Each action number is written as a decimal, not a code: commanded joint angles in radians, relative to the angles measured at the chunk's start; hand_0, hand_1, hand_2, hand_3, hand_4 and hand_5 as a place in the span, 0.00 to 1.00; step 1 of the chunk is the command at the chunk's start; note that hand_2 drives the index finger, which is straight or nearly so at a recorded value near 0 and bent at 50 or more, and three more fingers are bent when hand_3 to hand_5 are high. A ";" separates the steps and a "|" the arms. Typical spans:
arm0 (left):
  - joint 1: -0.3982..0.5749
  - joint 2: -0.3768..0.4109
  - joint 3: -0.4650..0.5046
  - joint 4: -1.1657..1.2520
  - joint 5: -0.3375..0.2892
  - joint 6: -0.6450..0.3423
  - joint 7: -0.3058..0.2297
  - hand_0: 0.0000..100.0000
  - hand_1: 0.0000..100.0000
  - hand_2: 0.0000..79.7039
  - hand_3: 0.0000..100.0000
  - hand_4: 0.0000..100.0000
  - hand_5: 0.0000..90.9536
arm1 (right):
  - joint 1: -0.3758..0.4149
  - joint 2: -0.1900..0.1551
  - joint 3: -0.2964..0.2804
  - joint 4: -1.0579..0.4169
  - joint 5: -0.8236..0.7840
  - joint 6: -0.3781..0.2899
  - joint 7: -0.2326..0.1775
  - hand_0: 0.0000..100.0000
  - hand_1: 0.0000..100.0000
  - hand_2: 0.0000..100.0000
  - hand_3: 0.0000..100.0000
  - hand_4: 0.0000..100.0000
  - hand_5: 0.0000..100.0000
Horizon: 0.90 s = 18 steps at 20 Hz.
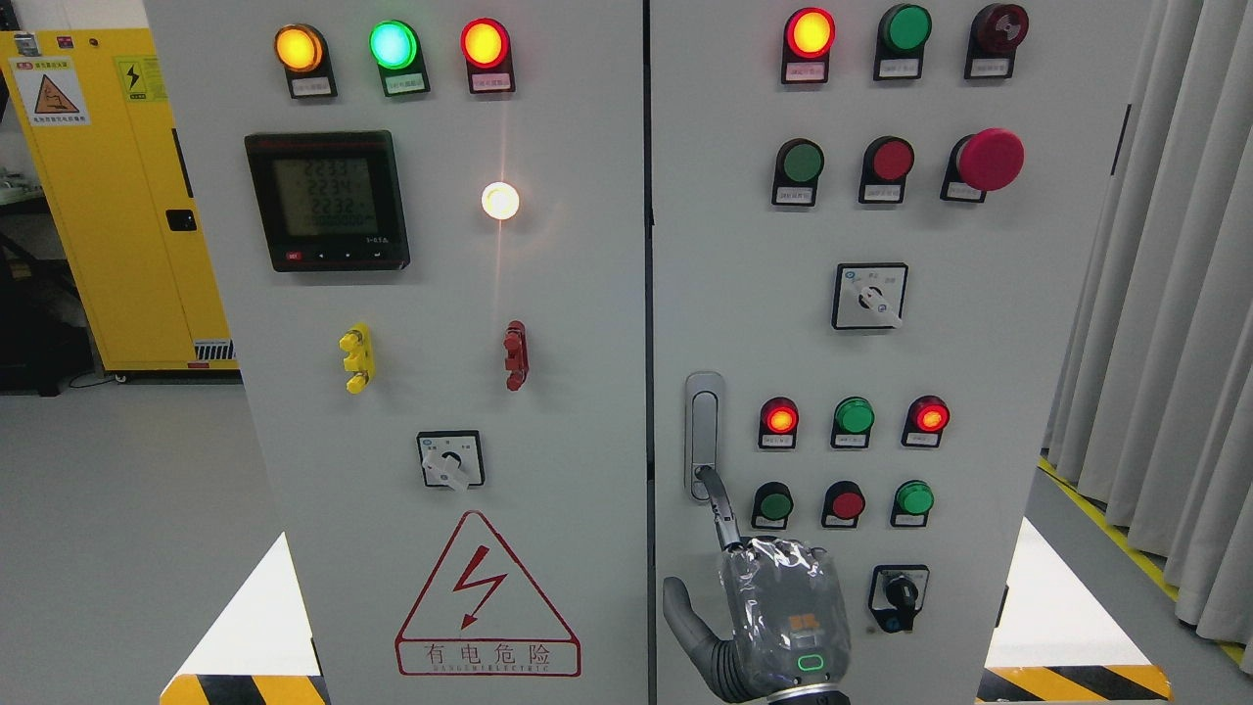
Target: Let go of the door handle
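Door handle point(704, 431): left edge of right cabinet door point(979, 294), lower half. Right hand point(759, 607): one fingertip point(707, 478) at its base, grasping nothing. Next, likely: keep hand there.

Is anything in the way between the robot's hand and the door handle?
Nothing visible is. The right hand comes up from the bottom edge, and one finger already reaches the lower end of the door handle on the right cabinet door. The nearest push buttons sit off to the right, clear of it.

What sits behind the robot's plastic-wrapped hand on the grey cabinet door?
Grey cabinet door with push buttons and a black rotary switch shows around the plastic-wrapped hand; anything directly behind it is hidden. One finger reaches the silver door handle.
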 commanded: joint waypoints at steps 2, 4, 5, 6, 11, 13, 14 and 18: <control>0.000 0.000 0.000 -0.012 0.001 0.000 0.000 0.12 0.56 0.00 0.00 0.00 0.00 | 0.002 0.000 0.001 0.001 -0.002 -0.001 0.004 0.47 0.36 0.00 0.99 0.98 1.00; 0.000 0.000 0.000 -0.012 0.001 0.000 0.000 0.12 0.56 0.00 0.00 0.00 0.00 | 0.002 0.000 0.001 0.001 -0.002 -0.001 0.004 0.47 0.36 0.00 0.99 0.98 1.00; 0.000 0.000 0.000 -0.012 0.001 0.000 0.000 0.12 0.56 0.00 0.00 0.00 0.00 | 0.002 0.000 0.001 0.001 0.000 -0.001 0.005 0.47 0.36 0.00 0.99 0.98 1.00; 0.000 0.000 0.000 -0.012 0.001 0.000 0.000 0.12 0.56 0.00 0.00 0.00 0.00 | 0.003 0.000 0.001 0.001 0.000 -0.001 0.005 0.47 0.36 0.00 0.99 0.98 1.00; 0.000 0.000 0.000 -0.012 0.001 0.000 0.000 0.12 0.56 0.00 0.00 0.00 0.00 | 0.003 0.000 0.001 0.001 0.000 -0.001 0.011 0.47 0.36 0.00 1.00 0.98 1.00; 0.000 0.000 0.000 -0.012 0.001 0.000 0.000 0.12 0.56 0.00 0.00 0.00 0.00 | 0.005 0.000 0.001 0.001 0.000 -0.001 0.011 0.47 0.36 0.00 1.00 0.98 1.00; 0.000 0.000 0.000 -0.012 -0.001 0.000 0.000 0.12 0.56 0.00 0.00 0.00 0.00 | 0.008 0.000 0.001 0.001 0.000 -0.001 0.011 0.47 0.36 0.00 1.00 0.98 1.00; 0.000 0.000 0.000 -0.012 0.001 0.000 0.000 0.12 0.56 0.00 0.00 0.00 0.00 | 0.011 0.000 0.001 0.001 -0.002 -0.001 0.013 0.47 0.36 0.00 1.00 0.98 1.00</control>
